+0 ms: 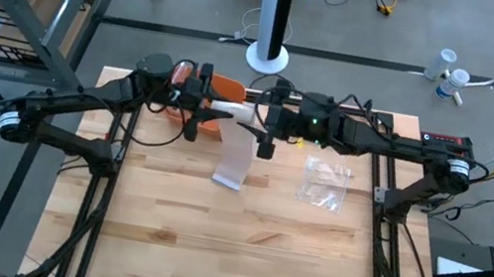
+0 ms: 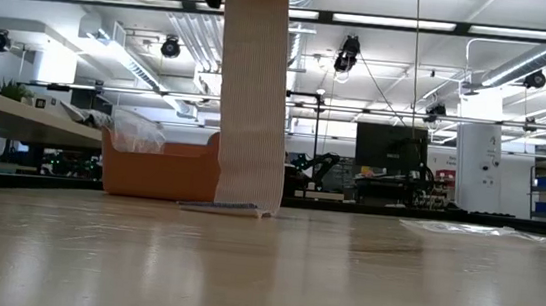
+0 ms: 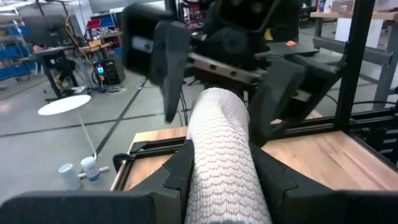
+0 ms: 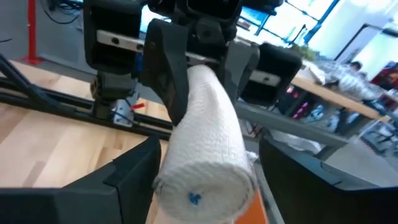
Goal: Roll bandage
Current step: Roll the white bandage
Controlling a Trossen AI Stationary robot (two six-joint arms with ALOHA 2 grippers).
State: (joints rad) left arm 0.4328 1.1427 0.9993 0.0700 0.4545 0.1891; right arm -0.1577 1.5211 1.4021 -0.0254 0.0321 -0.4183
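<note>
between both hands, bandage point(image 1: 236, 114), unlabelled

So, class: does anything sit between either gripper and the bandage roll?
Nothing visible does. The left gripper already holds the roll and the right gripper is open around its other end above the table, its loose tail hanging down to the wood.
</note>
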